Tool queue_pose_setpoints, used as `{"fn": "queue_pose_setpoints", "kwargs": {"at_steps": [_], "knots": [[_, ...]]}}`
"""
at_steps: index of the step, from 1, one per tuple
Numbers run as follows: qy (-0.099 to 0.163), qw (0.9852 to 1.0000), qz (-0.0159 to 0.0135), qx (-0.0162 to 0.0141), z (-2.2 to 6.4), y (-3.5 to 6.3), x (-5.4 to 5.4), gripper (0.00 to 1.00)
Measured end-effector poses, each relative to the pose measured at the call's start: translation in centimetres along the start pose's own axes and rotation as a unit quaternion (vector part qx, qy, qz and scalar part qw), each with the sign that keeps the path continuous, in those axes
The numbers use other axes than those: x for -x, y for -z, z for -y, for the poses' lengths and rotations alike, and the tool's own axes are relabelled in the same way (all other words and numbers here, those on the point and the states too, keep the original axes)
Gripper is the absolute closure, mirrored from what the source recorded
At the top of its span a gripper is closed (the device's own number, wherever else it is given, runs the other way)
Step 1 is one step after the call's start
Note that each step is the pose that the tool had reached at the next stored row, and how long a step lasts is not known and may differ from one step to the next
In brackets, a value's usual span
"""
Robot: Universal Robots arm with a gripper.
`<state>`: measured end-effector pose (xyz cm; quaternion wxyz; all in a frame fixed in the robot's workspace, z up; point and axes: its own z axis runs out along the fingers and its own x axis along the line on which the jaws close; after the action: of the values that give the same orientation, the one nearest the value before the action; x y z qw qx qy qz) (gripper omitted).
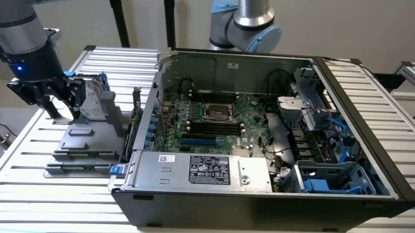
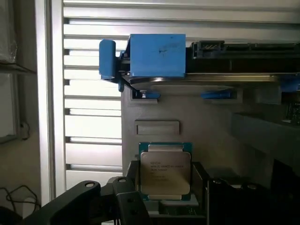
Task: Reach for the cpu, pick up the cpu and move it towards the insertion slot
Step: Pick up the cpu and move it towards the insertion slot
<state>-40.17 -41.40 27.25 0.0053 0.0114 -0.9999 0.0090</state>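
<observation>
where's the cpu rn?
Wrist view: the cpu is held over the grey tray, near the drive, by the gripper. That tray is at the exterior view's left, outside the case.

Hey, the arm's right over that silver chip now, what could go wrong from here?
The flat silver square cpu is held in the pincer; an uneven grip could tilt or drop it. The upright silver drive with its blue bracket stands close and could be knocked. The silver-framed square insertion slot sits inside the dark computer case, whose wall might get clipped.
</observation>
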Motion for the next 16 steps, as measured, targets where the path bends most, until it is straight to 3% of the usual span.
{"fn": "queue_pose_setpoints", "kwargs": {"at_steps": [7,16], "knots": [[0.000,1.0000,-0.0006,0.0001,0.09,3.18,1.2,0.46],[0.001,1.0000,-0.0038,0.0024,0.25,7.34,5.1,0.46]]}}
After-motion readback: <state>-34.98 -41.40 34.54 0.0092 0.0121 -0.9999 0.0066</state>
